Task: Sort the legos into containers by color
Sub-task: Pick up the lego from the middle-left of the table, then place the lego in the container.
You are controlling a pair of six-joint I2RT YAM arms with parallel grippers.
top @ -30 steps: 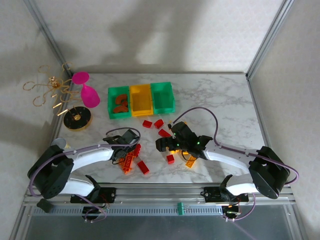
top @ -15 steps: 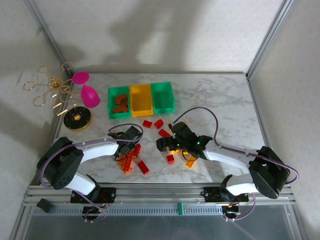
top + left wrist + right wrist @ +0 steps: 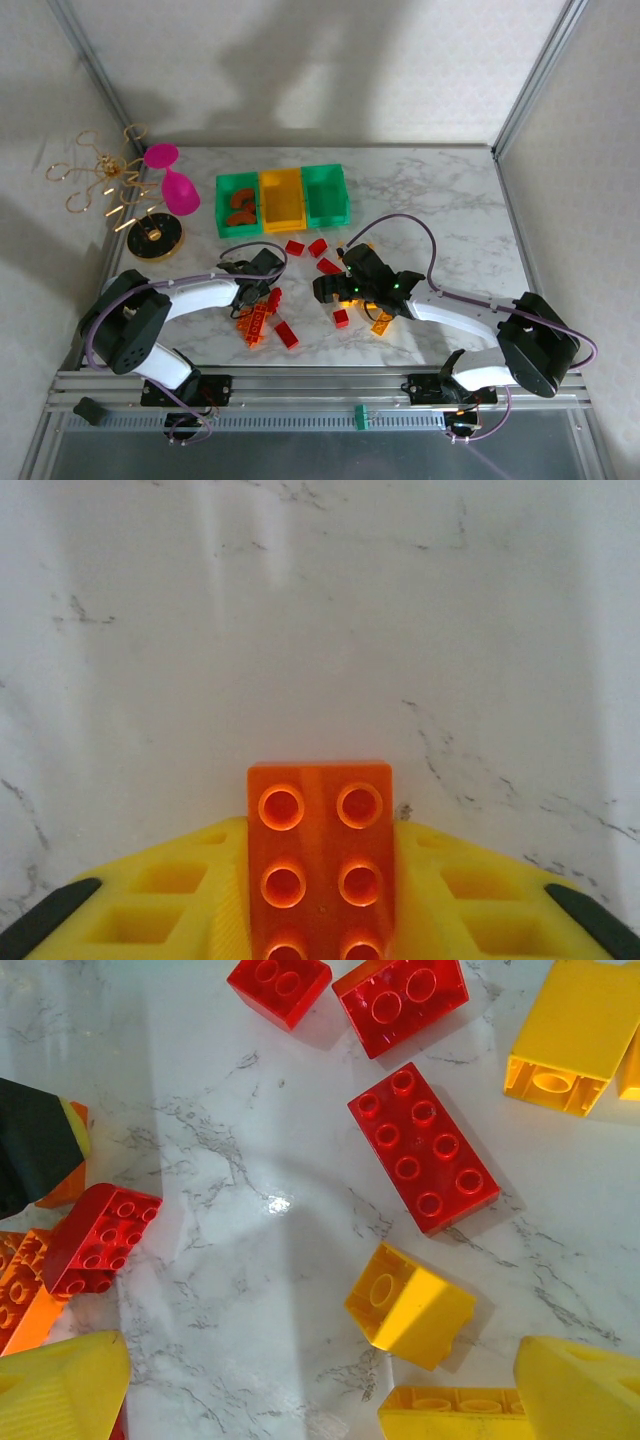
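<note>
My left gripper (image 3: 254, 283) is shut on an orange brick (image 3: 320, 860), held studs-up between its yellow fingers (image 3: 170, 905) over bare marble. It is just behind a pile of orange and red legos (image 3: 262, 322). My right gripper (image 3: 336, 291) stands open above scattered bricks. A small yellow brick (image 3: 410, 1305) lies on its side ahead of its fingers (image 3: 60, 1390), with a long red brick (image 3: 423, 1146) beyond. The three containers stand in a row at the back: a green bin (image 3: 237, 206) with orange bricks inside, a yellow bin (image 3: 282, 199), and a second green bin (image 3: 325, 194).
A pink goblet (image 3: 172, 180) and a gold wire stand (image 3: 150, 237) sit at the back left. Loose red bricks (image 3: 306, 247) lie just in front of the bins. More yellow bricks (image 3: 575, 1035) lie to the right gripper's right.
My left gripper has closed by the orange and red pile and drawn slightly toward the back, brick in hand. The right arm has stayed still.
</note>
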